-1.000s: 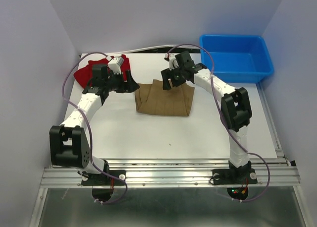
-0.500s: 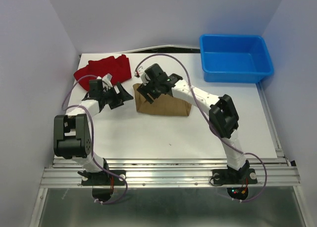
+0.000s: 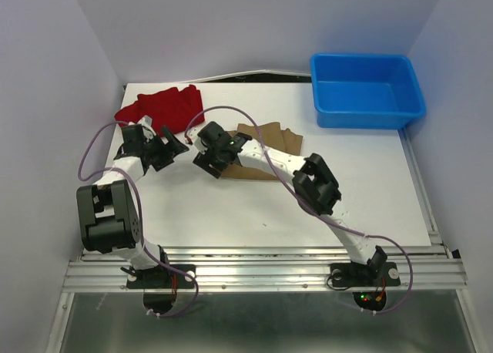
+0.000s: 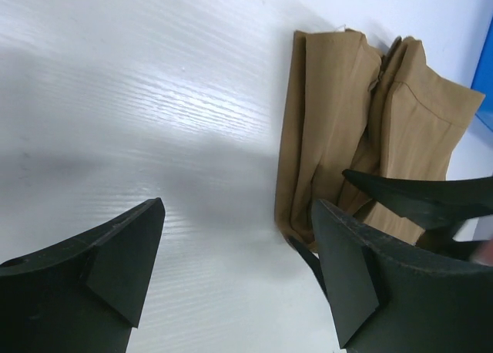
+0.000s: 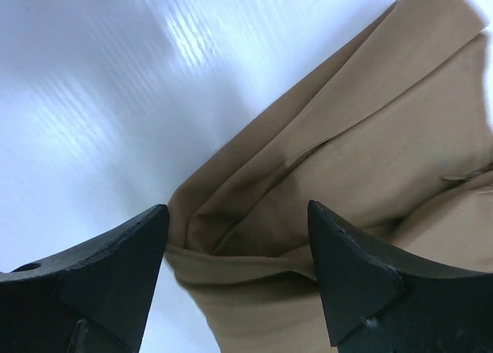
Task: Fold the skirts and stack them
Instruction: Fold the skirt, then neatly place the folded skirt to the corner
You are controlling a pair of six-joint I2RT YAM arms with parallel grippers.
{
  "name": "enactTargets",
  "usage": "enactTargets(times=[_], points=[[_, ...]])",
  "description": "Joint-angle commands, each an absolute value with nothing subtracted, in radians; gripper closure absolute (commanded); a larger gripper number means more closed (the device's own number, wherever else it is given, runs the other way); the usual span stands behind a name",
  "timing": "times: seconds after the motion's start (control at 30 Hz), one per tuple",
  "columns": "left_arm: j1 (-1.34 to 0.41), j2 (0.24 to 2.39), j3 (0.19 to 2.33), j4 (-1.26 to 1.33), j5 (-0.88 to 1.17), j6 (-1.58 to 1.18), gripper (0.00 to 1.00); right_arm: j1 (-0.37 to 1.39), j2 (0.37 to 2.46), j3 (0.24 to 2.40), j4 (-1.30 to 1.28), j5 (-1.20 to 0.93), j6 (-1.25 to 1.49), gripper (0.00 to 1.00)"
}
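The right arm (image 3: 266, 162) lies slantwise over the tan skirt (image 3: 273, 136), barring approach from the near side. Only a narrow strip of white table (image 3: 231, 214) parts the left gripper (image 3: 176, 146) from the right gripper (image 3: 206, 160). The red skirt (image 3: 162, 105) fills the far left corner and the blue bin (image 3: 362, 120) the far right.

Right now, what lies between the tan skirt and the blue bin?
Only bare white table; the top external view shows it between the tan skirt and the blue bin.

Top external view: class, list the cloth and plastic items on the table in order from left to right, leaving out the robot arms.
Deep red cloth skirt → tan-brown creased cloth skirt → blue plastic bin
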State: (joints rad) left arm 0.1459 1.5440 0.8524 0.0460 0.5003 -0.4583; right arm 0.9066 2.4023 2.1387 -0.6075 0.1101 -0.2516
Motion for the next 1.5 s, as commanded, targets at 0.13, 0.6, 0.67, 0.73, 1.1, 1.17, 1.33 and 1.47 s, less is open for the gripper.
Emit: enactTargets(times=[0.13,0.6,0.67,0.73,1.1,1.17,1.33,1.47], points=[[0.163,1.471,0.831,0.063,0.468,-0.468,0.11,0.913,2.511,2.197,-0.611,0.176,-0.238,0.26],[0.140,1.673,0.836,0.190,0.600,-0.511,0.07,0.861,2.340,2.071,-0.528,-0.041,-0.140,0.99],[0.126,1.704,0.834,0.247,0.643,-0.572,0.05,0.830,2.321,2.060,-0.519,-0.090,-0.121,0.99],[0.114,1.716,0.834,0.302,0.660,-0.606,0.03,0.812,2.307,2.059,-0.518,-0.144,-0.097,0.99],[0.006,1.832,0.902,0.416,0.683,-0.761,0.02,0.769,2.255,2.008,-0.492,-0.288,-0.058,0.99],[-0.030,1.844,0.902,0.468,0.693,-0.790,0.02,0.769,2.247,1.999,-0.488,-0.294,-0.058,0.99],[-0.058,1.877,0.899,0.544,0.706,-0.862,0.02,0.769,2.226,1.965,-0.480,-0.319,-0.058,0.99],[-0.090,1.922,0.913,0.571,0.713,-0.923,0.02,0.769,2.217,1.954,-0.471,-0.328,-0.052,0.99]])
